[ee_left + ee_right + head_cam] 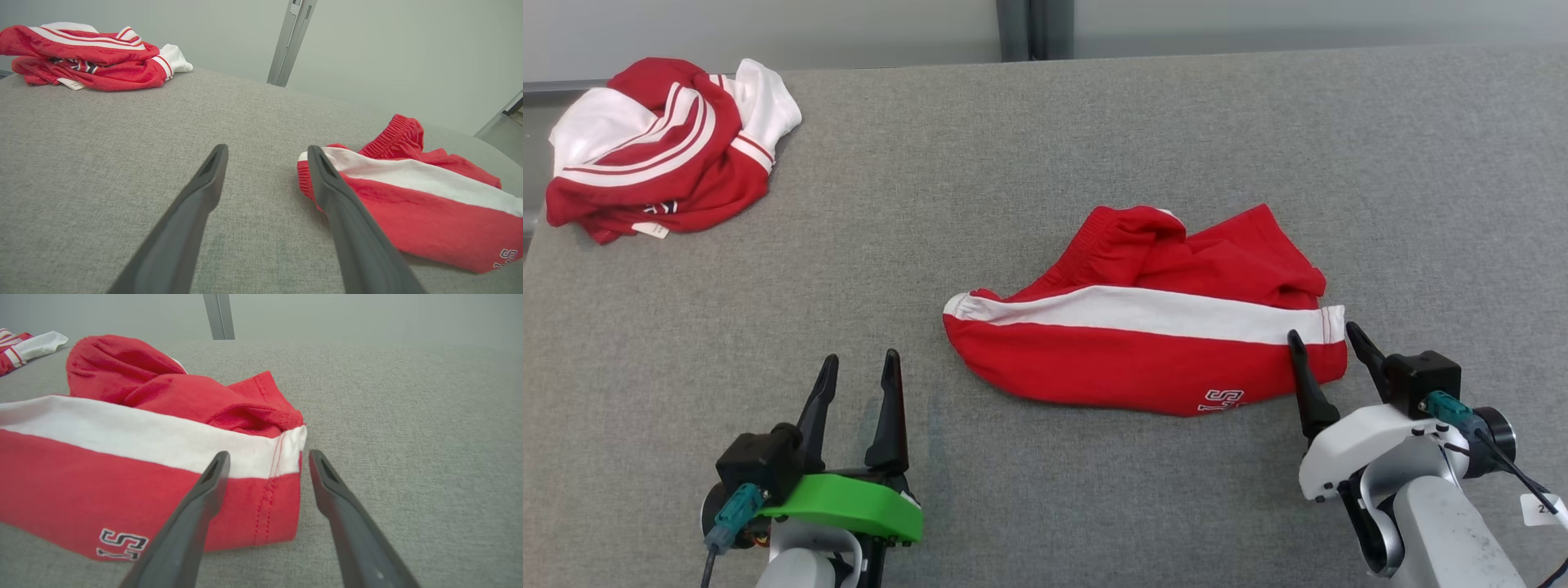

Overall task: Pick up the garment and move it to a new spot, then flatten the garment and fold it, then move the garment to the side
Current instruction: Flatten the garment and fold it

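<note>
Right gripper stands open astride the hem of the shorts, holding nothing; apparently placed to pinch that edge for flattening.

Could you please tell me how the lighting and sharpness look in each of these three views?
Head view: soft, even light, no glare, only a thin shadow under the shorts on the table; left wrist view: wide-angle bending curves the table's far edge, and the left claw looms oversized up close; right wrist view: the shorts are crisp, the far wall hazy.
</note>
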Robot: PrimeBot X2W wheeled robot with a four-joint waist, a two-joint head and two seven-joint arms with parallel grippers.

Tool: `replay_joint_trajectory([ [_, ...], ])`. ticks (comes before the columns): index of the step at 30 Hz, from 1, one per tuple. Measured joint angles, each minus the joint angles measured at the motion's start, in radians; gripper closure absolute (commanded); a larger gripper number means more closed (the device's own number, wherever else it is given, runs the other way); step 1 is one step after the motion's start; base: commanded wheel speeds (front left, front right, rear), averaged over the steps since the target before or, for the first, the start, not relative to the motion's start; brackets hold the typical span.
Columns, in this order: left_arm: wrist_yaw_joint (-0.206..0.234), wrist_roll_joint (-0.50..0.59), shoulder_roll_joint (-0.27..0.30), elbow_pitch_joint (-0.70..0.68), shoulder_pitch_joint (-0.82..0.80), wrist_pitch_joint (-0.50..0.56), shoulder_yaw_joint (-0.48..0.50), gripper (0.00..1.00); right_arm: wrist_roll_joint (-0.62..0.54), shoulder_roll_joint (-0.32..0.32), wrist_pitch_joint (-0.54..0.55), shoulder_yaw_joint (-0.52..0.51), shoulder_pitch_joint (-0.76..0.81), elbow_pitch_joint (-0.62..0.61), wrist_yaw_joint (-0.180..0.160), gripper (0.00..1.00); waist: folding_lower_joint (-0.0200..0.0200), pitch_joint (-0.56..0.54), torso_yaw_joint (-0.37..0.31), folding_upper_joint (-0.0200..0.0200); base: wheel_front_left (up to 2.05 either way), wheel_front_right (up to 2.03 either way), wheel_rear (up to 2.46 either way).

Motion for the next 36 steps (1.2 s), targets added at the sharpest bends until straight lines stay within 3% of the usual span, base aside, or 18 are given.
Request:
replay_joint_trajectory([
  [6,0.000,0.000,0.000,0.000,0.000,0.000,0.001,0.00,0.001,-0.002,0.015,0.026,-0.013,0.006,0.000,0.00,0.0000,0.002,-0.001,0.0000,0.00,0.00,0.00],
  [9,0.000,0.000,0.000,0.000,0.000,0.000,0.001,0.00,0.003,-0.001,0.016,0.042,-0.018,0.004,0.000,0.16,0.0000,0.001,0.002,0.0000,0.00,0.00,0.00],
  [16,0.000,0.000,0.000,-0.002,0.000,0.000,0.004,0.00,0.002,0.003,0.035,0.043,-0.007,-0.035,0.000,0.18,0.0000,-0.002,0.009,0.0000,0.00,0.00,0.00],
  [24,0.001,-0.001,0.000,-0.008,0.001,0.000,0.007,0.00,0.008,0.015,0.108,0.038,0.037,-0.089,0.000,0.26,0.0000,-0.003,0.007,0.0000,0.00,0.00,0.00],
  [27,0.002,-0.001,0.000,-0.008,0.001,0.000,0.005,0.00,0.001,0.016,0.115,0.023,0.035,-0.101,0.000,0.35,0.0000,-0.001,0.007,0.0000,0.00,0.00,0.00],
  [28,0.002,-0.001,0.000,-0.008,0.001,0.000,0.004,0.00,-0.001,0.017,0.124,0.017,0.025,-0.104,0.000,0.46,0.0000,0.000,0.008,0.0000,0.00,0.00,0.00],
  [29,0.002,-0.001,0.000,-0.008,0.001,0.000,0.003,0.00,-0.001,0.018,0.130,0.016,0.020,-0.104,0.000,0.50,0.0000,0.000,0.009,0.0000,0.00,0.00,0.00],
  [36,0.002,-0.011,0.000,-0.006,-0.001,0.000,0.002,0.00,-0.002,0.008,0.164,0.001,-0.025,-0.072,0.000,0.60,0.0000,0.005,0.020,0.0000,0.00,0.00,0.00],
])
